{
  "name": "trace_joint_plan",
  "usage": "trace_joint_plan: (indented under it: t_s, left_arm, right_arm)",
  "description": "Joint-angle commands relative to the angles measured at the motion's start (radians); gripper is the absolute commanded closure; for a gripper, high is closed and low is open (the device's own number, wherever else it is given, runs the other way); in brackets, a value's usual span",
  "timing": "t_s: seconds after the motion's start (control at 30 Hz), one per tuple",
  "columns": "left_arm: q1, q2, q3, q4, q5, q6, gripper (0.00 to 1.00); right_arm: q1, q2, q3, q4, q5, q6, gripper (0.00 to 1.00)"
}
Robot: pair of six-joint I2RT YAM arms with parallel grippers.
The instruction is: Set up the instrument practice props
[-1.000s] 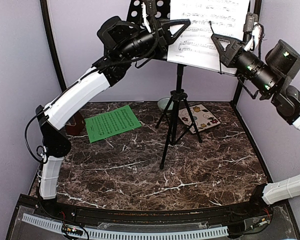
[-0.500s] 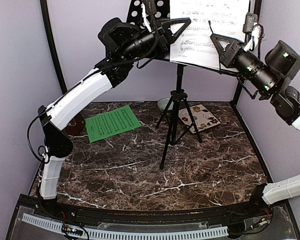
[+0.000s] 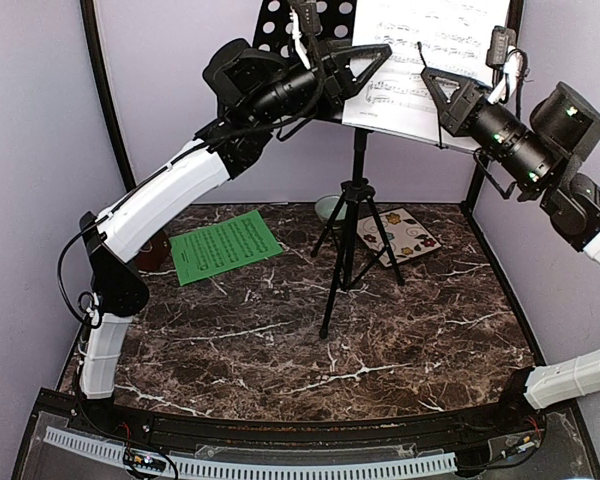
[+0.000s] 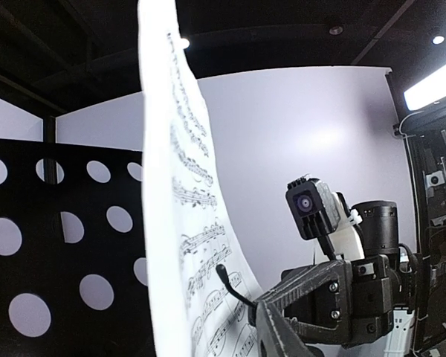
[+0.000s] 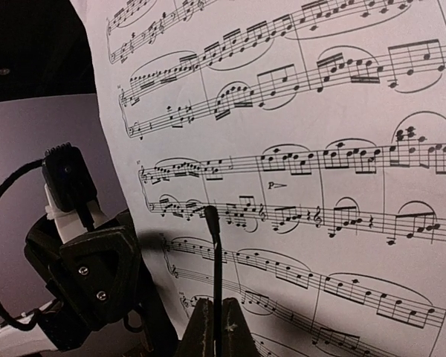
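1. Status: music stand (image 3: pixel 358 160) is up on its tripod at the back of the surface (image 3: pixel 400 340), perforated desk at the top. I'd call that part done.
2. White sheet (image 3: pixel 395 100) is up at the desk, on its right side. From the left wrist camera it shows edge-on and bows away from the perforated plate, so I don't count it as seated.
3. Left hand (image 3: pixel 375 55) is at the sheet's left edge. I can't tell whether the fingers are spread or pinching; its own camera shows no fingers.
4. Right hand (image 5: pixel 214 327) is in front of the printed face. Its fingers are pressed together, with a thin black rod (image 5: pixel 215 253) sticking up from between the tips. I can't tell whether the rod belongs to the stand.
5. Green sheet (image 3: pixel 225 246) lies flat on the surface, left of the tripod and well apart from the desk. It isn't placed yet.
6. Metronome (image 3: pixel 156 252) sits at the far left by the wall, just beside the green sheet and half hidden behind the left arm. I can't say if that's its final spot.
7. Small bowl (image 3: pixel 328 207) and patterned tile (image 3: pixel 400 235) sit behind the tripod legs. Neither is part of the job.
8. My estimate is roughly halfway. What's left is to settle the white sheet, lift the green one onto the desk and sort out the metronome.
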Motion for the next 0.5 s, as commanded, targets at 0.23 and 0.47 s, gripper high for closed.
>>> trace_joint_plan:
  t_s: [0.23,0.47]
  left_arm:
    - [-0.004,-0.024,0.046,-0.032,-0.017,0.041,0.59]
    - [-0.002,-0.044,0.042,-0.073,-0.036,0.073,0.47]
  right_arm:
    - [-0.001,-0.021,-0.028,-0.001,0.056,0.014,0.99]
    - [-0.001,-0.027,-0.035,-0.001,0.063,0.027,0.83]
